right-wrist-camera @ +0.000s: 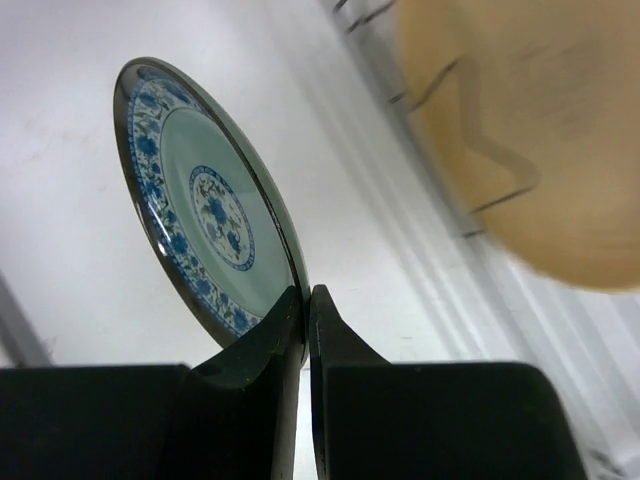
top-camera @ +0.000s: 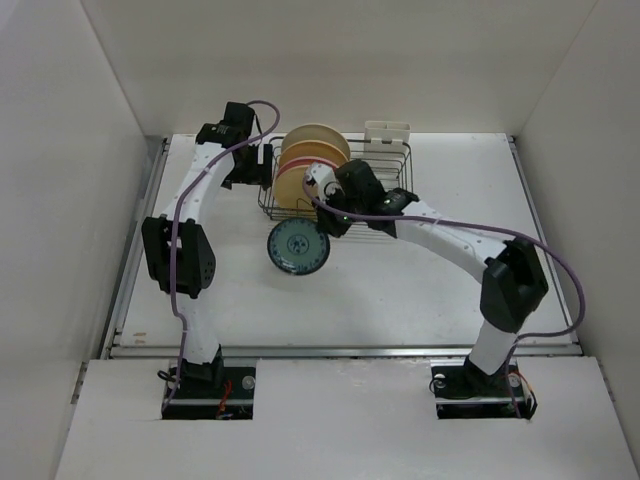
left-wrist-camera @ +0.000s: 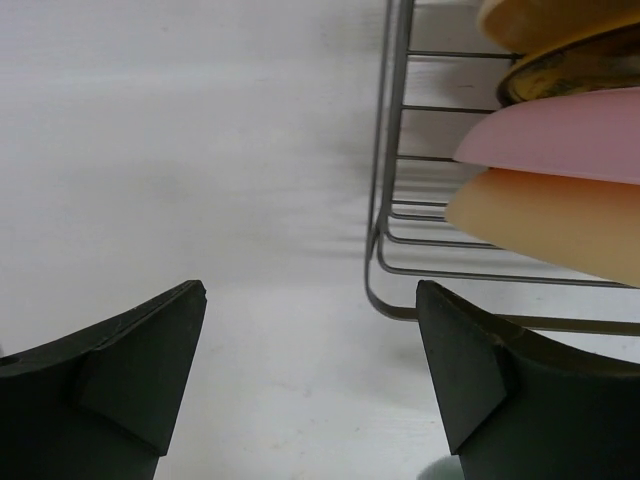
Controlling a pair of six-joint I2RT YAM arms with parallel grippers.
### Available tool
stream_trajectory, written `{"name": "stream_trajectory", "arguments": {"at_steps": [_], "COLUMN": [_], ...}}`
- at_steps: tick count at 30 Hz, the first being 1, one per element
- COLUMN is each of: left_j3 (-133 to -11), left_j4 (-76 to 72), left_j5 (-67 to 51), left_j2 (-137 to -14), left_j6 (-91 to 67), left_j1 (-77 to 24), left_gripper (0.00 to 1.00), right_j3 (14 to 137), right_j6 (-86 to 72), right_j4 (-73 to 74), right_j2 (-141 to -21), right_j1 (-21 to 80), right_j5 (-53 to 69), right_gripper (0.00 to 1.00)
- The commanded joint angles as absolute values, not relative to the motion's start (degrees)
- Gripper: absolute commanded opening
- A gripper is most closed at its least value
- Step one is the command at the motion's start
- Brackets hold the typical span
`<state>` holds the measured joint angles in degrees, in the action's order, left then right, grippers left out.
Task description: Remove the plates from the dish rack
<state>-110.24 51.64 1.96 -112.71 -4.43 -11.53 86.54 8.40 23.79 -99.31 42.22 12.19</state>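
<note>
My right hand (right-wrist-camera: 307, 295) is clenched on the rim of the teal plate (right-wrist-camera: 205, 215), just outside the near side of the dish rack (top-camera: 408, 170), above the tabletop (top-camera: 400, 290). I can't tell whether the plate's far edge touches down. My left hand (left-wrist-camera: 310, 300) hangs released beside the rack's left end, nearest the peach plate (left-wrist-camera: 550, 220) and pink plate (left-wrist-camera: 560, 135), both cut off.

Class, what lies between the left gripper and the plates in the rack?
Left wrist view: from the left gripper, a little bare table, then the rack and its wire wall, then the plates.
</note>
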Motion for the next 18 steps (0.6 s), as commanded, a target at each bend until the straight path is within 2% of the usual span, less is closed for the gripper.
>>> {"name": "stream_trajectory", "arguments": {"at_steps": [1, 9, 13, 14, 16, 18], "left_j3": [-110.57, -110.04, -109.51, -109.51, -109.51, -110.82], "left_j4": [54.23, 55.90, 55.90, 55.90, 55.90, 55.90], "left_j5": [8.43, 6.42, 5.89, 5.37, 4.83, 4.31], "left_j2": [-109.60, -109.60, -110.13, -110.74, -111.26, -111.97], "left_j6": [-3.43, -3.96, -3.96, -3.96, -3.96, -3.96], "left_j1": [-11.60, -11.60, -11.60, -11.60, -11.60, -11.60], "left_gripper": [0.84, 0.84, 0.84, 0.84, 0.84, 0.84], "right_j3": [82.11, 82.71, 82.71, 82.10, 82.09, 82.09], "right_j6": [1.24, -5.89, -6.94, -6.94, -7.47, -7.47], "right_j4": [19.11, 13.10, 13.10, 13.10, 13.10, 13.10], "right_j2": [-103.09, -112.23, -113.47, -113.47, -113.47, -112.68], "right_j1": [43.50, 43.51, 43.51, 43.51, 43.51, 43.51], "right_j5": [23.90, 23.82, 22.41, 22.41, 22.41, 22.41], "right_gripper": [0.00, 0.00, 0.05, 0.17, 0.22, 0.36]}}
